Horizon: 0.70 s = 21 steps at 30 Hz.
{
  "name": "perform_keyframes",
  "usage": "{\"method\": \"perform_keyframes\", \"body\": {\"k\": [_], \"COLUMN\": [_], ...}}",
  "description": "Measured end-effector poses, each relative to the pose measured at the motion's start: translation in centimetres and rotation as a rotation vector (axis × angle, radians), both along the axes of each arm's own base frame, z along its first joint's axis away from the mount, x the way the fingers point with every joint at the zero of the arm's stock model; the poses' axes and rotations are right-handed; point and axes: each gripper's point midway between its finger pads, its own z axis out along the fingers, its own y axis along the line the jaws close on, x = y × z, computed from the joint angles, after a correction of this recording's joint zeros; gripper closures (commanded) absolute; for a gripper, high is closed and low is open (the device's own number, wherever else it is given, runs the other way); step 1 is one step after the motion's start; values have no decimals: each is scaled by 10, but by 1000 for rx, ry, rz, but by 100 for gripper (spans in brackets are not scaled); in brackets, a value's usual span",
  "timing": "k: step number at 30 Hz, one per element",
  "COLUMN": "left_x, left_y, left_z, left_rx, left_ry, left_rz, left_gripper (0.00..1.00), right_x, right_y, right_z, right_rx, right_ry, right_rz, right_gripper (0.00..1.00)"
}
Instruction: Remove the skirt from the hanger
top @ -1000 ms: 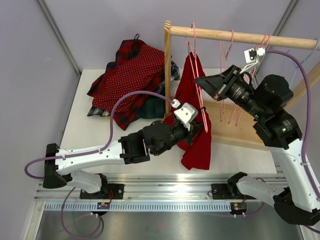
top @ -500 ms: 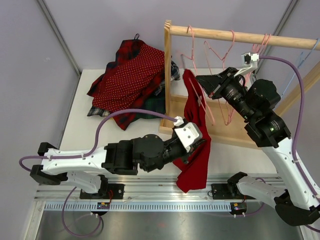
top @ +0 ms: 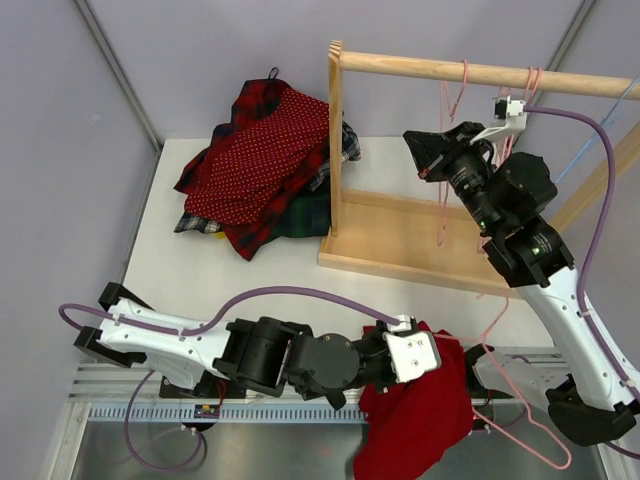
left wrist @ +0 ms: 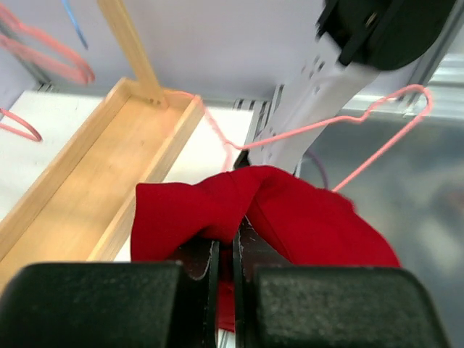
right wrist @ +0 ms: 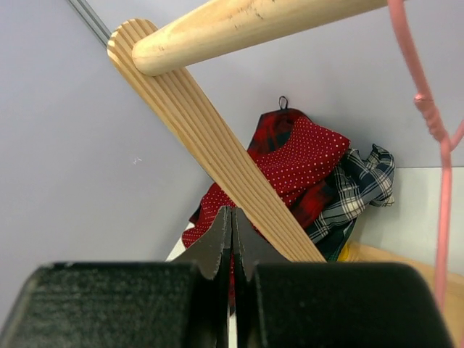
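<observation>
The white desk (top: pixel 200 270) stops short of the bottom of the top view. The plain red fabric skirt (top: pixel 420 425) hangs past the desk's near edge at bottom centre, so if the grip slips it would likely fall clear of the desk. The light wooden clothes rack (top: pixel 400 240) sits well apart from the skirt, at upper right, and looks unlikely to snag it.

The likelier trouble is the thin pink wire hanger (left wrist: pixel 312 129). It is off the rack's bar and leans by the right arm's white link (left wrist: pixel 319 94) at lower right, its wire passing just behind the bunched skirt. If any cloth is caught on it, pulling further could drag the hanger along or tangle it round that arm.

The left tool (left wrist: pixel 225 250) is pinched almost closed on a fold of the skirt, and a fold that thin could slide out. The right tool (right wrist: pixel 231 217) is closed on nothing, near the rack's top bar at upper right.

- The skirt's lower part is cut off by the bottom edge of the top view.
- Its waistband is lost in the bunching.
- Whether the hanger is threaded through the skirt, touches it or hangs free cannot be told.
- The hanger's hook is hard to make out
</observation>
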Motion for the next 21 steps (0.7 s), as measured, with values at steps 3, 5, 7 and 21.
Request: {"method": "perform_keyframes", "body": {"k": [3, 5, 7, 21], "left_x": [7, 14, 22, 183], "left_y": [7, 17, 30, 195], "left_z": [-25, -38, -43, -153], "left_rx": [51, 77, 90, 190], "left_ry": [-6, -10, -14, 164], "left_rz": [38, 71, 109, 733], "left_gripper": [100, 100, 100, 100], "right_x": [-10, -24, -43, -100], "right_y": [-5, -11, -17, -9], "right_z": [9, 21, 38, -114], "right_rx": [-1, 1, -11, -328], "right_ry": [0, -7, -6, 546], "right_rz": [4, 15, 40, 266], "right_gripper": [100, 100, 88, 19]}}
